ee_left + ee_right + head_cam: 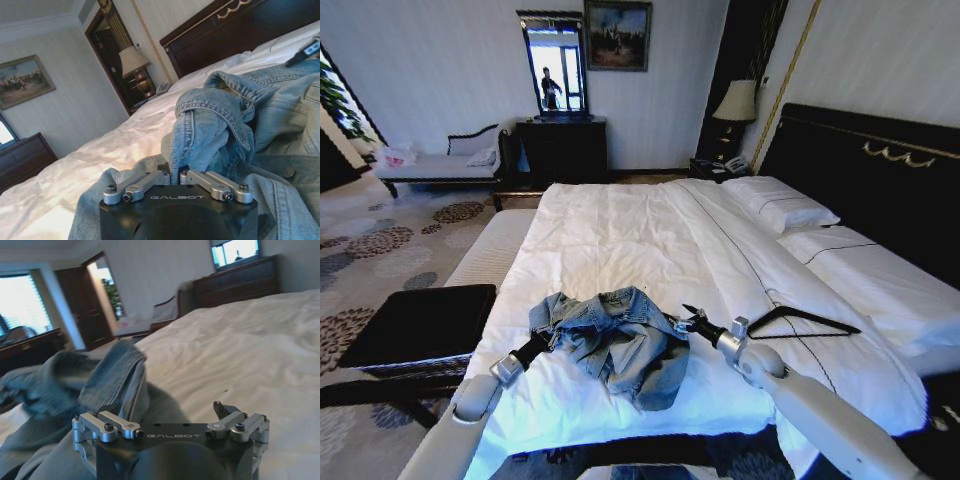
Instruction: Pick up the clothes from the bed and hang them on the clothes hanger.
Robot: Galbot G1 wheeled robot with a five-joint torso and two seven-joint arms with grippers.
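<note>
Both white forearms rise from the lower edge of the head view toward the near long side of the bed (620, 240). On the left, the left pincer (542, 342) sits at the left edge of the crumpled light blue denim jacket (615, 340); in the left wrist view its fingers (150, 181) are drawn together, pinching a raised fold of denim (210, 130) between them. Beside that arm, off the bed's foot, stands a low black table (420, 322) on the patterned carpet.

In the middle, the jacket lies in a heap on the white duvet close to the near side edge, between the two pincers. To its right, the right pincer (688, 318) rests at the jacket's right edge. Its wrist view shows the fingers (225, 412) spread apart with denim reaching in between them from the left and bare duvet only toward the right finger; whether a fingertip touches the cloth is hard to judge.

Farther right, the thin black clothes hanger (805, 323) lies flat on the duvet, close to the right arm and apart from the jacket. White pillows (790, 210) lean against the black headboard (880, 165) along the right.
</note>
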